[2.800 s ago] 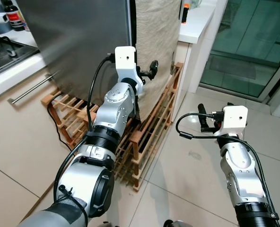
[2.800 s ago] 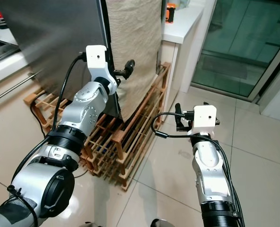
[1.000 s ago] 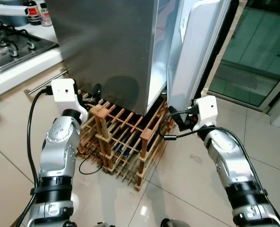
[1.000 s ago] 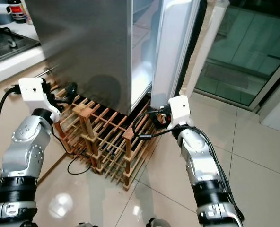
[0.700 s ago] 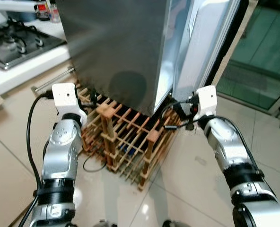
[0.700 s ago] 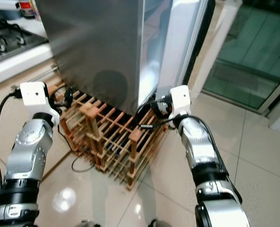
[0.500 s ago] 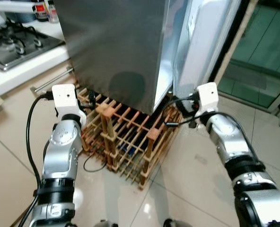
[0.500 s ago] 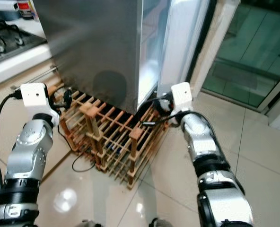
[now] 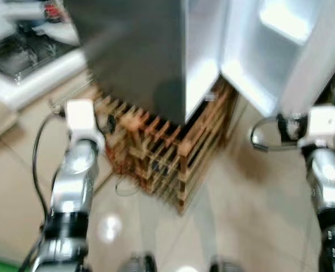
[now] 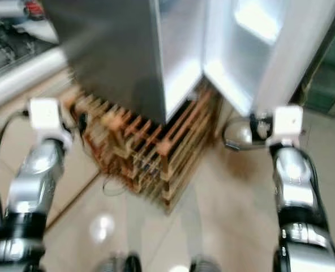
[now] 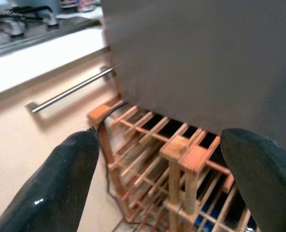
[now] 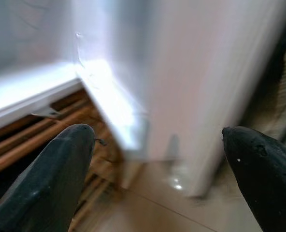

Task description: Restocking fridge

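Note:
The steel fridge [image 9: 139,51] stands with its door [image 9: 269,56] swung wide to the right, white inner side and a door shelf [image 9: 283,22] showing. My right gripper [image 9: 283,127] hangs open just below the door's lower edge, its fingers [image 12: 56,179] spread with nothing between them. The door's bottom corner [image 12: 133,130] lies ahead of it. My left gripper [image 11: 162,179] is open too, held beside the left end of the wooden wine rack [image 9: 167,153] at the fridge's foot. Both eye views are blurred.
A gas hob [image 9: 20,51] and white counter lie at the upper left, with a drawer handle [image 11: 70,89] below. A black cable [image 9: 122,184] trails on the floor by the rack. Beige floor tiles [image 9: 241,215] spread to the right.
The fridge door has swung much wider to the right. My right gripper has moved right and off the door's edge. The whole view has shifted and blurred; the left arm stays by the rack.

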Motion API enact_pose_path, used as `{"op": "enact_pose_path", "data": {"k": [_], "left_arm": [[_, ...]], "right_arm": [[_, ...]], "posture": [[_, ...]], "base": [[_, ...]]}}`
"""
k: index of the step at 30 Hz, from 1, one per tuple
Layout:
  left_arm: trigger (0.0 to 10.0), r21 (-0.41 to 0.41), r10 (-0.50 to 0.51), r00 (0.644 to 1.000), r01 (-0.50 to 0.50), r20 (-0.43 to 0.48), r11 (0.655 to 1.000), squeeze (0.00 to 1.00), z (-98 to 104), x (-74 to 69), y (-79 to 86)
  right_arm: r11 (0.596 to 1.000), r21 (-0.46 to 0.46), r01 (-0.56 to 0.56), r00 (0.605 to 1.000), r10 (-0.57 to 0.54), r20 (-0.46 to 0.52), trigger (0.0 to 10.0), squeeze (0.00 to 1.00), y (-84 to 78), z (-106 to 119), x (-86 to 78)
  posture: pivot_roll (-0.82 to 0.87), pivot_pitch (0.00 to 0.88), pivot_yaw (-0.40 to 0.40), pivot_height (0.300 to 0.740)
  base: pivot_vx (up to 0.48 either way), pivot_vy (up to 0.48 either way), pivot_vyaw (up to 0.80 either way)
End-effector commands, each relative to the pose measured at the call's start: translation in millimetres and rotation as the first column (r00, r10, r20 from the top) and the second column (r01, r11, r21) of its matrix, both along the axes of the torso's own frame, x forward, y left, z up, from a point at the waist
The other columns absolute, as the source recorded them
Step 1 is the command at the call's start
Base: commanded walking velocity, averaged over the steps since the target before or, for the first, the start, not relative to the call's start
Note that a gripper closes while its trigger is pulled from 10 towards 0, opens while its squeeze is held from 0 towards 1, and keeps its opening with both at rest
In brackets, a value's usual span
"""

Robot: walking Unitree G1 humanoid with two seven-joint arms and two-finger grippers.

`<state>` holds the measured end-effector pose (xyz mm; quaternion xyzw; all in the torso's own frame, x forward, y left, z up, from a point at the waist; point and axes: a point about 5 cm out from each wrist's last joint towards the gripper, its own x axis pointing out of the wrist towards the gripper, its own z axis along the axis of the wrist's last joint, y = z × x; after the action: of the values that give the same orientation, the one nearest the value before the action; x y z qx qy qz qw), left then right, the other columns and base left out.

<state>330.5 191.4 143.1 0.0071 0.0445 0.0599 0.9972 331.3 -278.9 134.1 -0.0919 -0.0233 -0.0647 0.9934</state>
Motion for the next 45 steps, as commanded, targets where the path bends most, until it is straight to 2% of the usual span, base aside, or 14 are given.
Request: {"op": "enact_pose_path", "data": {"k": [1, 2, 4, 7, 11, 13, 15, 18, 21, 26, 31, 36, 42, 45], "left_arm": [[10.0, 0.007, -0.005, 1.000, 0.005, -0.023, 1.000, 0.00, -4.7, 0.5, -0.2], [10.0, 0.016, -0.010, 1.000, 0.010, -0.017, 1.000, 0.00, -3.7, 4.3, -5.1], [10.0, 0.021, 0.001, 1.000, 0.000, -0.018, 1.000, 0.00, -4.8, 6.7, -6.3], [10.0, 0.017, 0.017, 1.000, -0.016, -0.020, 1.000, 0.00, -6.1, 7.2, -5.3], [10.0, 0.000, 0.065, 0.998, -0.065, -0.009, 0.998, 0.00, -12.0, 5.5, -2.8], [10.0, -0.001, 0.072, 0.997, -0.072, -0.005, 0.997, 0.00, -12.8, 5.0, -2.8], [10.0, -0.018, 0.108, 0.994, -0.107, 0.010, 0.994, 0.00, -15.0, -0.7, -1.1], [10.0, -0.023, 0.148, 0.989, -0.148, 0.018, 0.989, 0.00, -18.6, -9.6, 1.0], [10.0, -0.008, 0.158, 0.986, -0.158, 0.045, 0.987, 0.00, -13.8, -14.9, 2.5], [10.0, 0.012, 0.193, 0.979, -0.194, 0.072, 0.981, 0.00, -9.5, -16.6, 6.6], [10.0, 0.041, 0.195, 0.977, -0.199, 0.084, 0.979, 0.00, -6.1, -17.0, 2.2], [10.0, 0.135, 0.210, 0.974, -0.219, 0.084, 0.966, 0.00, -7.4, -20.3, -6.4], [10.0, 0.045, 0.169, 0.977, -0.176, 0.128, 0.983, 0.00, 0.5, -16.1, -12.5], [10.0, 0.041, 0.134, 0.979, -0.142, 0.151, 0.989, 0.00, 5.8, -13.3, -16.3]], "right_arm": [[0.999, 0.027, -0.025, 0.999, 0.024, 0.038, 10.0, 0.00, 11.4, 6.4, 3.3], [0.994, 0.074, -0.086, 0.995, 0.082, 0.060, 10.0, 0.00, 39.1, 3.6, 5.0], [0.980, 0.127, -0.155, 0.986, 0.146, 0.074, 10.0, 0.00, 66.4, 0.5, 7.7], [0.973, 0.141, -0.184, 0.982, 0.176, 0.067, 10.0, 0.00, 78.6, -2.9, 9.0], [0.951, 0.189, -0.244, 0.969, 0.245, 0.015, 10.0, 0.00, 108.0, -13.9, 10.9], [0.947, 0.193, -0.255, 0.966, 0.258, 0.010, 10.0, 0.00, 112.2, -14.8, 10.5], [0.934, 0.219, -0.283, 0.956, 0.292, -0.009, 10.0, 0.00, 122.8, -20.1, 8.5], [0.919, 0.277, -0.282, 0.952, 0.303, -0.035, 10.0, 0.00, 128.3, -28.9, 5.8], [0.916, 0.289, -0.279, 0.953, 0.302, -0.036, 10.0, 0.00, 128.8, -29.9, 4.9], [0.926, 0.274, -0.260, 0.959, 0.281, -0.038, 10.0, 0.00, 123.8, -28.6, 7.1], [0.937, 0.228, -0.264, 0.960, 0.278, -0.030, 10.0, 0.00, 119.1, -20.6, 12.9], [0.950, 0.189, -0.248, 0.968, 0.252, 0.001, 10.0, 0.00, 110.1, -7.1, 17.7], [0.950, 0.207, -0.235, 0.971, 0.240, -0.001, 10.0, 0.00, 106.0, -10.1, 15.3], [0.944, 0.221, -0.245, 0.968, 0.250, 0.003, 10.0, 0.00, 111.2, -11.6, 14.6]], "posture": [[-0.05, 0.086, 0.113, 0.740], [-0.07, 0.073, 0.106, 0.740], [-0.07, 0.064, 0.096, 0.740], [-0.08, 0.059, 0.086, 0.740], [-0.08, 0.040, 0.039, 0.740], [-0.08, 0.040, 0.039, 0.740], [-0.07, 0.047, -0.002, 0.740], [-0.05, 0.053, -0.030, 0.740], [-0.03, 0.054, -0.050, 0.740], [-0.02, 0.057, -0.059, 0.740], [-0.04, 0.079, -0.054, 0.740], [-0.07, 0.108, -0.064, 0.740], [-0.06, 0.097, -0.065, 0.740], [-0.06, 0.091, -0.060, 0.740]], "base": [[0.000, 0.000, 0.00], [0.000, 0.000, 0.00], [0.000, 0.000, 0.29], [0.000, 0.000, 0.59], [0.000, 0.000, 0.60], [0.000, 0.000, 0.59], [0.000, 0.000, 0.59], [0.000, 0.000, 0.59], [0.000, 0.000, 0.59], [0.000, -0.397, 0.58], [0.000, -0.480, 0.57], [0.000, -0.361, 0.57], [0.000, 0.000, 0.56], [0.000, 0.000, 0.57]]}}
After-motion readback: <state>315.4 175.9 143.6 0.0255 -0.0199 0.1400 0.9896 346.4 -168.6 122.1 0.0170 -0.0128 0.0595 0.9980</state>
